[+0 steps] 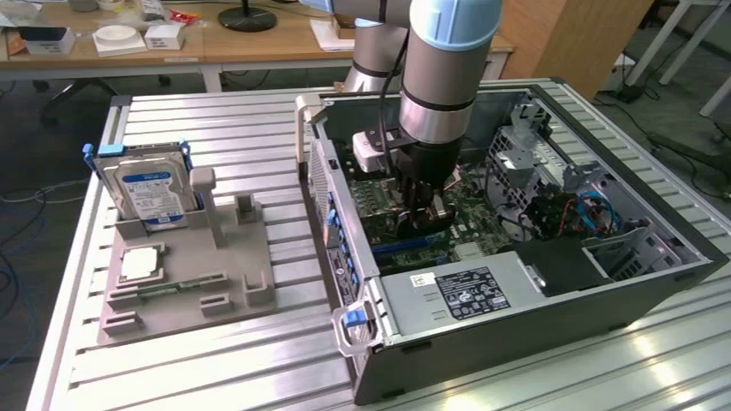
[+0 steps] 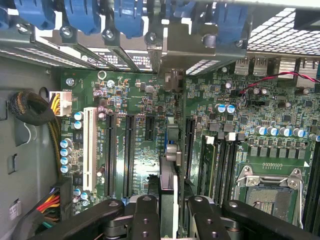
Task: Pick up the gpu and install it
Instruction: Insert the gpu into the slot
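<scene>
Across the top of the exterior view, pale wooden desks (image 1: 149, 53) set end to end on white legs, strewn with small white boxes (image 1: 120, 38) and carrying a round black stand base (image 1: 248, 17). At upper right, a tall wood-veneer panel (image 1: 577, 34), with white table legs (image 1: 686, 34) beyond it. Under the desks and down the left edge, dark grey carpet (image 1: 51, 120) with loose cables (image 1: 34, 193) trailing over it; more dark floor at the right edge. Filling the foreground, a ribbed aluminium work table (image 1: 217, 128), from the left side through to lower right. Even indoor light, with bright glare streaks along the ribs at lower right
</scene>
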Robot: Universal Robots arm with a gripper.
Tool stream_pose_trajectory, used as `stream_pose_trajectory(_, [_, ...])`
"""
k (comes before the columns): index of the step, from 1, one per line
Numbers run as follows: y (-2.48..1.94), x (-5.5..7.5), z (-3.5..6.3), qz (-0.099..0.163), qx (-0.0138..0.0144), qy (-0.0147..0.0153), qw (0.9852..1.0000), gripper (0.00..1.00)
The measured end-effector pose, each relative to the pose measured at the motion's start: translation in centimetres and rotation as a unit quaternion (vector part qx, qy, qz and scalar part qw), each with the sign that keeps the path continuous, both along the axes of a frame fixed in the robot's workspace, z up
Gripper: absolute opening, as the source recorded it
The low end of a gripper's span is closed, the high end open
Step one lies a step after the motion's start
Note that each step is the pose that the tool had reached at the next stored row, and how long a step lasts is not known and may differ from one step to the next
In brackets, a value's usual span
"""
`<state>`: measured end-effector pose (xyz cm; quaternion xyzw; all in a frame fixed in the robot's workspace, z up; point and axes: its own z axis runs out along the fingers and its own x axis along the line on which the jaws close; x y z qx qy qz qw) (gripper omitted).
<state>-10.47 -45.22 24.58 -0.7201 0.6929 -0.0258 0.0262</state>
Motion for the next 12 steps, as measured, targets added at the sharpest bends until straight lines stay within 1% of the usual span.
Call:
stream_pose_trajectory(6, [0.00, 0.00, 0.00, 0.000, 0.0000, 0.0000, 1.0000, 0.27])
stream_pose_trajectory(12, [0.00, 0.00, 0.00, 0.010, 0.0001, 0.0000, 0.9999, 0.27])
